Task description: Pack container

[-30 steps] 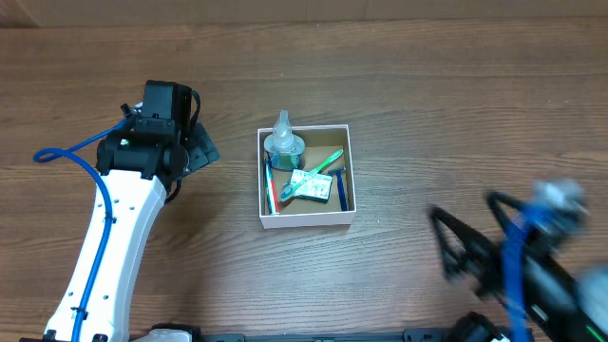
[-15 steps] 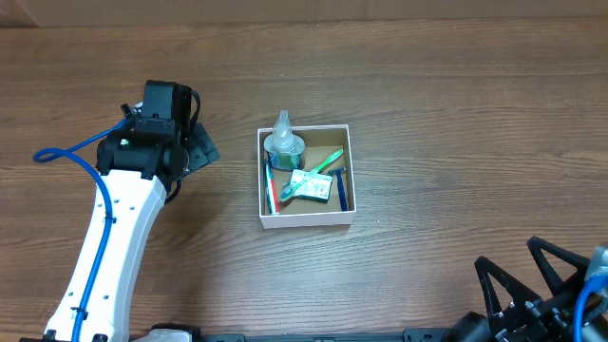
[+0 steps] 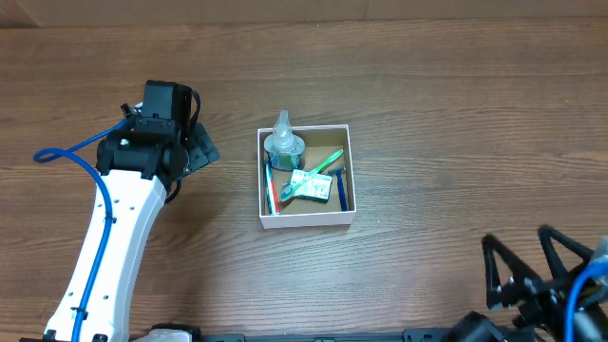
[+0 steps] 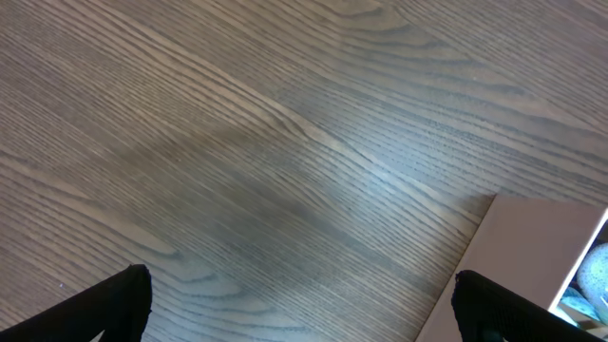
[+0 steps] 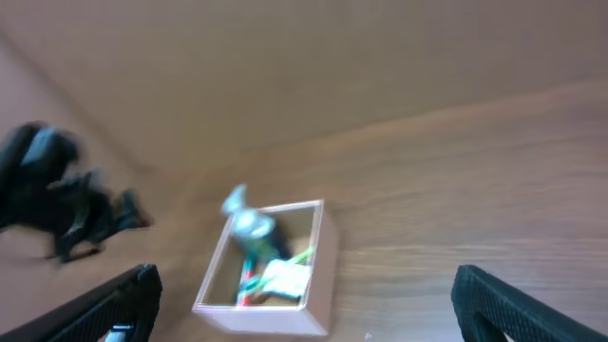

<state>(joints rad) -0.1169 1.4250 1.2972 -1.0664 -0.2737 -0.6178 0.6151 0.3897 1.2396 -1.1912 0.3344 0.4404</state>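
Note:
The container, a small square box with white walls and a brown inside, sits mid-table. It holds a clear bottle, a green toothbrush, a red toothbrush and a small white-green packet. My left gripper is open and empty, left of the box; its wrist view shows the gripper over bare wood, with the box corner at right. My right gripper is open and empty near the front right corner. Its blurred wrist view shows the gripper facing the box.
The table is brown wood grain. The left arm's white link and blue cable run along the left side. The left arm shows as a dark blur in the right wrist view.
My right arm has pulled back from right of the box toward the front right corner, empty. The left arm and the box contents have not moved.

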